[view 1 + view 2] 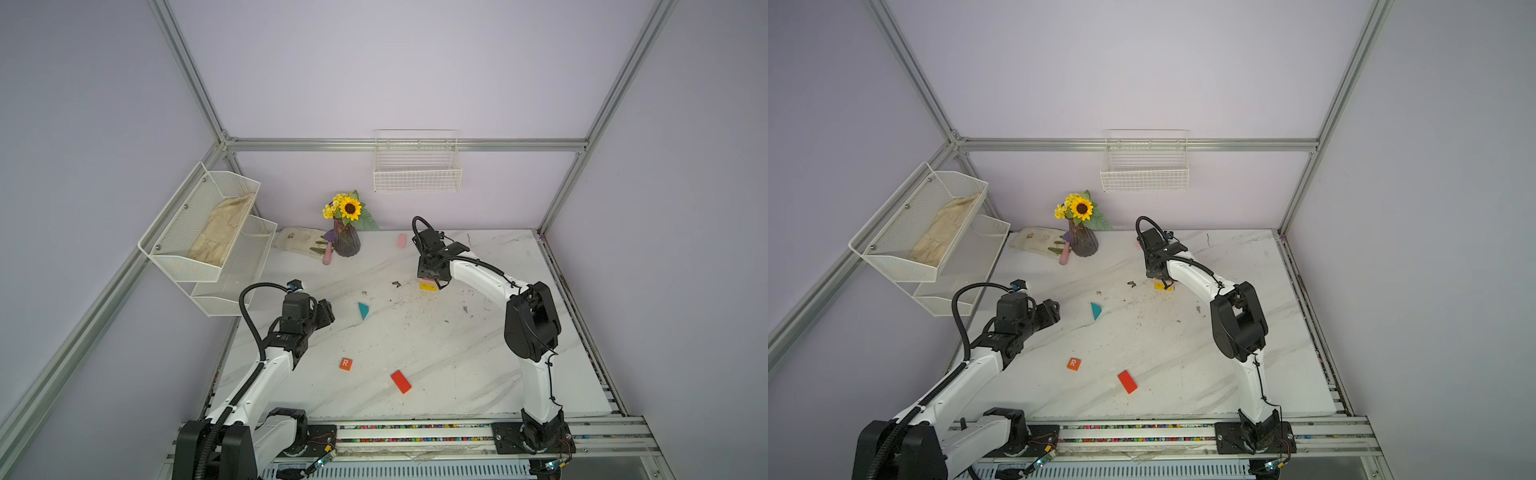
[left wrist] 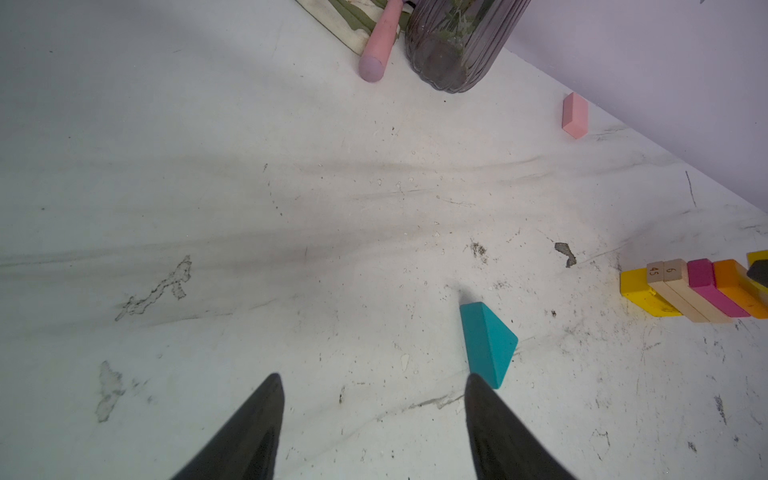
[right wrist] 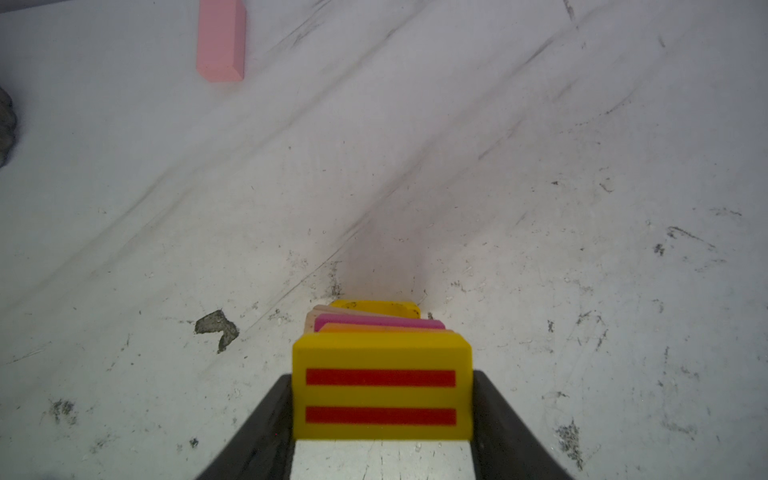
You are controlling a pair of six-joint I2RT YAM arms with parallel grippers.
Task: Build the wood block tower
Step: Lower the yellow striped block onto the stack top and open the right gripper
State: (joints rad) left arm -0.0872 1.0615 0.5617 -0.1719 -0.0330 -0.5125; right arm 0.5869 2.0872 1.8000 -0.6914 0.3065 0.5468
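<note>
Grips red-striped yellow wooden block [image 3: 380, 357] in right gripper [image 3: 382, 374], aligning over tower [image 2: 702, 289]; readies open left gripper [image 2: 372, 378] beside teal wooden triangle [image 2: 486, 340].

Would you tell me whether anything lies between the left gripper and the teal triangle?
Nothing visible does: only bare table separates the left gripper and the teal triangle, which lies just past one fingertip.

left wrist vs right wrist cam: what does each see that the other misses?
Left wrist only: teal triangle lying just off the open, empty left hand, and a pink rod.
Right wrist only: right hand closed on the yellow striped block, its two red stripes facing the camera.
Both: the tower, side-on from the left wrist and end-on from the right; the pink block; the dark chip in the tabletop.
</note>
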